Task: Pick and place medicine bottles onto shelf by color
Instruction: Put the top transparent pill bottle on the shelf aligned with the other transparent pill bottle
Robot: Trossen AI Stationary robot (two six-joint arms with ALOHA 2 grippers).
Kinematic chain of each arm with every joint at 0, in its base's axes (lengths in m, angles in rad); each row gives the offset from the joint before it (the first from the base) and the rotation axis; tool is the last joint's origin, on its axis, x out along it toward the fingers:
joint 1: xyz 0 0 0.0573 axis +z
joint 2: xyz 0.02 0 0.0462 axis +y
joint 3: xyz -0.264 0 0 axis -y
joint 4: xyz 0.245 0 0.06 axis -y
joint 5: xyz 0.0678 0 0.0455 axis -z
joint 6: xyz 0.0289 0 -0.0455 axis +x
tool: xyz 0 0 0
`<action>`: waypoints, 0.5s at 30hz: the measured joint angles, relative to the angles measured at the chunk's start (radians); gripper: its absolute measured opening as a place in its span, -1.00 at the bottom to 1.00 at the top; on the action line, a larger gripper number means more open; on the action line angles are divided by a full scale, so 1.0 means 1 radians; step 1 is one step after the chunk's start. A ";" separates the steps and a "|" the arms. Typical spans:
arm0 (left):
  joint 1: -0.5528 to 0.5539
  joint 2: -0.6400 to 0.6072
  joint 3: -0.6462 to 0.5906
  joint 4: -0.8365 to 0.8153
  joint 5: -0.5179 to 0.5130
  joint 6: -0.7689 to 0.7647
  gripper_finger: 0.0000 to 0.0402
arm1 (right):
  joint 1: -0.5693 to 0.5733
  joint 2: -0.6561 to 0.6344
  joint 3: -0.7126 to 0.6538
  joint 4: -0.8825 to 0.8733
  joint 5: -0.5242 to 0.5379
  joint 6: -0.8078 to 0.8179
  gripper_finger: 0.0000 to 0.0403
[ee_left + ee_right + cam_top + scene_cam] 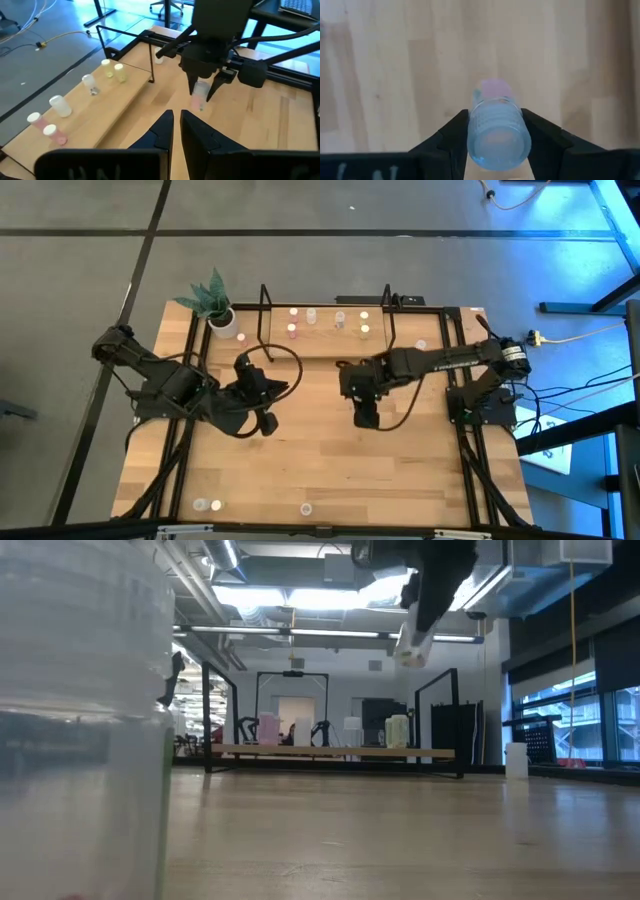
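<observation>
Counter first, a light-wood top carrying the whole scene; at its far edge stands the shelf, the landmark here, a low board framed by thin black rods; the left arm waits just in front of the shelf's left half, its tool pinched nearly shut on nothing, the two dark fingers almost meeting in its own wrist view; the right arm reaches in from the shelf's right side, its tool hanging just in front of the shelf's middle and clear above the counter, clamped part-way open around one bottle; that bottle sits between the jaws with its cap pointing up, the cap looking whitish, though the colour is hard to settle; on the shelf board stand pink bottles toward the left, white ones in the middle and yellow-green ones toward the right; a plant pot sits just left of the shelf; a few stray bottles lie well away from the shelf at the counter's near edge. Likely risks: the carried bottle, slight against the jaws, could slip or tilt on release; lowering between upright rods could clip a post or topple neighbours; a misread colour would land it in the wrong colour group.
</observation>
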 joint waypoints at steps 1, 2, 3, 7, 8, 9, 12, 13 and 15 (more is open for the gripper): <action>0.004 0.000 0.000 0.000 0.000 0.000 -0.86 | -0.012 0.002 0.000 0.000 0.000 -0.027 -0.21; 0.008 0.000 0.000 0.000 0.000 0.000 -0.86 | -0.022 0.004 0.000 -0.001 0.000 -0.055 -0.21; 0.012 0.000 0.000 -0.001 0.000 0.001 -0.86 | -0.031 0.005 0.000 -0.002 0.000 -0.079 -0.21; 0.024 0.000 0.000 -0.022 0.000 0.001 -0.86 | -0.060 0.031 0.000 0.014 0.000 -0.130 -0.21; 0.026 0.000 0.000 -0.026 0.000 0.001 -0.86 | -0.068 0.043 0.000 0.017 -0.001 -0.133 -0.21; 0.029 0.000 0.000 -0.032 0.000 0.001 -0.86 | -0.075 0.056 0.000 0.023 -0.002 -0.134 -0.21; 0.032 0.000 0.000 -0.040 0.000 0.001 -0.86 | -0.092 0.104 -0.001 0.036 -0.002 -0.147 -0.21; 0.031 0.000 0.000 -0.043 0.000 0.001 -0.86 | -0.098 0.120 -0.002 0.037 -0.001 -0.154 -0.21; 0.031 0.000 0.000 -0.050 0.000 0.001 -0.86 | -0.106 0.148 -0.002 0.049 -0.001 -0.156 -0.21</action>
